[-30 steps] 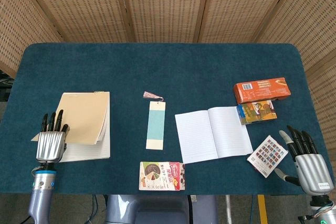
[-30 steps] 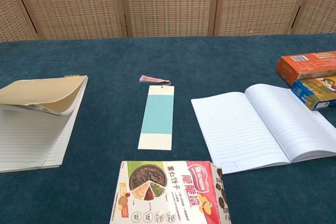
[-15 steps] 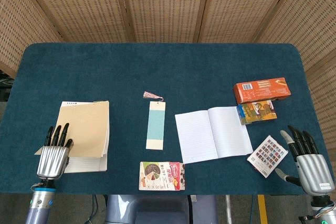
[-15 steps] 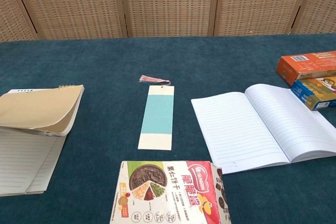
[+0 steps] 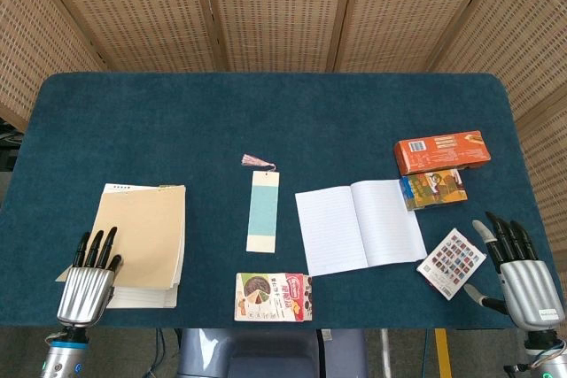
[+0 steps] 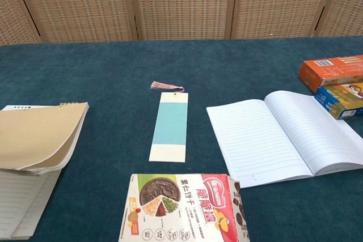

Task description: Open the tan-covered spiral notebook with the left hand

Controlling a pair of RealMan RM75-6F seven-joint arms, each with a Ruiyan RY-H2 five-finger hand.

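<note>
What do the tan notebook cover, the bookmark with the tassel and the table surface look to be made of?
The tan notebook cover looks like matte kraft card: flat, no glare, bending over the lined pages. The bookmark seems thin matte card, teal between cream ends, with a pink thread tassel. The table surface appears to be dark teal felt or short-pile cloth, fuzzy and without shine.

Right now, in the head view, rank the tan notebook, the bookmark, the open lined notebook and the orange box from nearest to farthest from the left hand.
From the left hand:
1. Tan notebook, right beside it at the table's left.
2. Bookmark, centre.
3. Open lined notebook, right of centre.
4. Orange box, far right.
</note>
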